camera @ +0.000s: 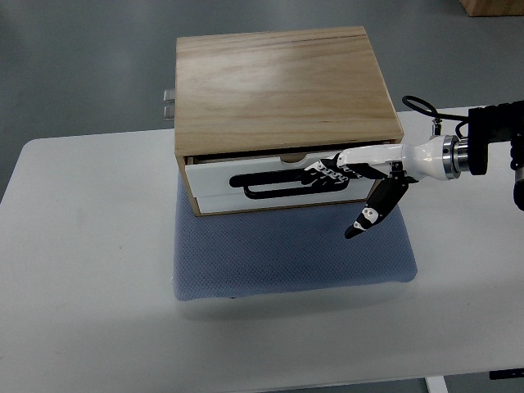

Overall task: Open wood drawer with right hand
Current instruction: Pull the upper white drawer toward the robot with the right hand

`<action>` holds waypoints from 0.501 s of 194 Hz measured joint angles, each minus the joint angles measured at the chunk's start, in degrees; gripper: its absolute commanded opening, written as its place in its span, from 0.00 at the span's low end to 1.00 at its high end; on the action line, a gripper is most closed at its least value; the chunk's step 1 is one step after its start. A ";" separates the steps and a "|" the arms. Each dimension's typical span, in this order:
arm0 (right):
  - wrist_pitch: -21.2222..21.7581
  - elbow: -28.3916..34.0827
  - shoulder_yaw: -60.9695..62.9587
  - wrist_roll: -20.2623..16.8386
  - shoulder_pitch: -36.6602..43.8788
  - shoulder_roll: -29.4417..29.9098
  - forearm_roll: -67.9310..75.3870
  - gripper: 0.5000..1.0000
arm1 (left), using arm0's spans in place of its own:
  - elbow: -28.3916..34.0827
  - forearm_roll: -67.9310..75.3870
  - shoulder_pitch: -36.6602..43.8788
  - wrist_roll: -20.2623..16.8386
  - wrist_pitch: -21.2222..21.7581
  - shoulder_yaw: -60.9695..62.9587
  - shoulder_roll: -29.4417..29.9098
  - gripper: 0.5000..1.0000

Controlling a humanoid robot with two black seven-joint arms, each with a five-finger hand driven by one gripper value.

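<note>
A wooden drawer box (pixel 278 82) stands on a blue-grey mat (pixel 286 254). Its drawer has a white front (pixel 213 184) with a black loop handle (pixel 262 187) and sits out a little from the box, a thin dark gap showing along its top. My right hand (pixel 344 176) reaches in from the right edge. Its black-and-white fingers (pixel 326 173) are curled through the right end of the handle. The thumb (pixel 372 214) hangs down and away over the mat. The left hand does not show.
The mat lies on a white table (pixel 82 286) whose front edge runs near the bottom of the picture. A small metal fitting (pixel 168 102) sticks out behind the box at its left. Grey floor lies beyond, with a cardboard corner (pixel 491 6) top right.
</note>
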 measured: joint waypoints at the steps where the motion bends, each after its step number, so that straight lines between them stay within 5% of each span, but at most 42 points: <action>1: 0.00 0.00 0.00 0.00 0.00 0.01 0.00 0.89 | 0.00 0.00 0.00 0.00 0.00 0.00 0.00 1.00; 97: 0.00 -0.08 -2.36 0.04 3.27 0.28 0.01 0.89 | 0.00 0.00 0.00 0.00 0.00 0.00 0.00 1.00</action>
